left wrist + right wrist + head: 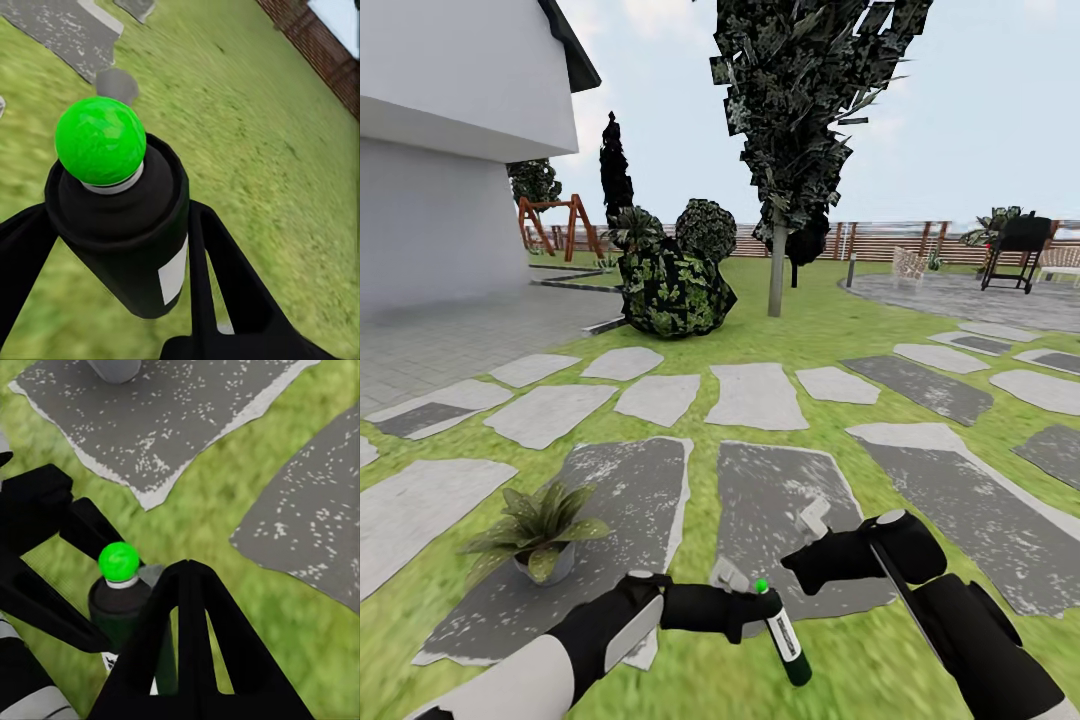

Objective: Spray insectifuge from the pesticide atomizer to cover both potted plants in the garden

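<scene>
No text can be read: the white label band on the pesticide atomizer (784, 632), low in the head view, shows only illegible dark marks.

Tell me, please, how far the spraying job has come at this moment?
Done: the left pincer holds the pesticide atomizer above the lawn. In hand: carrying it, with one potted plant on a slab to the robot's left. Left: spraying both plants; no spray is visible.
</scene>
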Controlling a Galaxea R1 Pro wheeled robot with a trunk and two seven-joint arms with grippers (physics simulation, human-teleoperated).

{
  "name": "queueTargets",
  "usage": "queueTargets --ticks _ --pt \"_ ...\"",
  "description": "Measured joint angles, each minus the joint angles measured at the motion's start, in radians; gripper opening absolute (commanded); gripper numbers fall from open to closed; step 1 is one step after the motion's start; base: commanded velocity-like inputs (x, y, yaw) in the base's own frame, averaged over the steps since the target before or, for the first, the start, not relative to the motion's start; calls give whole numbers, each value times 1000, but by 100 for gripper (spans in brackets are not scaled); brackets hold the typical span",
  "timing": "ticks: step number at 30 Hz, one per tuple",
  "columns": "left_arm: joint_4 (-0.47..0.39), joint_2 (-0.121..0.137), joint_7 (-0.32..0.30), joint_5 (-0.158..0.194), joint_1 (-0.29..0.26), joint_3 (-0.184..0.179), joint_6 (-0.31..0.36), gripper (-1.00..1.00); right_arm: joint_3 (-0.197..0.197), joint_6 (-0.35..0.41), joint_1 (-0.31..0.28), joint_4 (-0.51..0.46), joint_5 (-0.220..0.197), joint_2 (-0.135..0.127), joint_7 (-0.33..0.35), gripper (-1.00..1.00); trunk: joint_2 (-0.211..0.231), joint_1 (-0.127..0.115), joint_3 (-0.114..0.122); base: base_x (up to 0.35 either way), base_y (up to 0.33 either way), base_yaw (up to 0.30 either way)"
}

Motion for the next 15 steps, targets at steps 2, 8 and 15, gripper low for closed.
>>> queueTargets --ticks 2,8,15 --pt "-6 -2 1 0 0 -1 0 -100 1 0 0 0 0 0 0 -100 0 0 0 0 0 0" --pt "-11 -10 2 0 1 -1 5 -100 2 0 0 0 0 4 0 -100 0 0 0 0 0 0" --pt "-12 -14 4 0 0 -1 12 -100 6 0 0 0 -1 8 0 -100 0 0 0 0 0 0"
